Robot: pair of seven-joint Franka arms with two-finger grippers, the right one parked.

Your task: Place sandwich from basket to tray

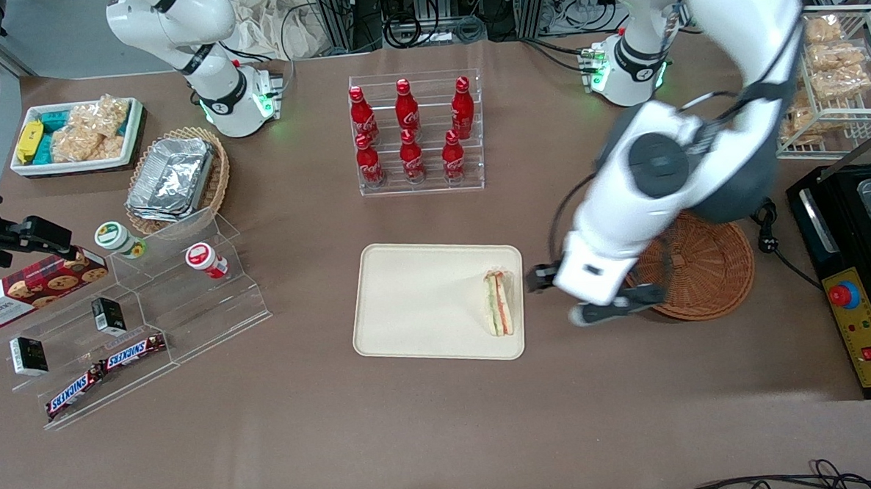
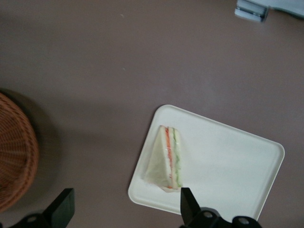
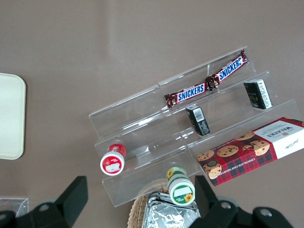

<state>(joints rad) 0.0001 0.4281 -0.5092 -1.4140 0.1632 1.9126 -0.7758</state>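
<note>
The sandwich (image 1: pixel 498 303) stands on the cream tray (image 1: pixel 423 296), close to the tray's edge toward the working arm's end, with its orange and green layers showing. It also shows in the left wrist view (image 2: pixel 166 159) on the tray (image 2: pixel 228 166). My left gripper (image 1: pixel 577 293) hangs open and empty above the bare table between the tray and the reddish-brown basket (image 1: pixel 708 269). In the wrist view the gripper (image 2: pixel 126 197) is open, one fingertip (image 2: pixel 186 197) just over the sandwich's corner. The basket (image 2: pixel 14 152) looks empty where it shows; the arm hides part of it.
A clear rack of red cola bottles (image 1: pixel 416 131) stands farther from the camera than the tray. An acrylic stand with Snickers bars (image 1: pixel 135 351), a tan basket of foil containers (image 1: pixel 175 179) and a white snack bin (image 1: pixel 74 135) lie toward the parked arm's end. A black appliance (image 1: pixel 860 285) stands beside the basket.
</note>
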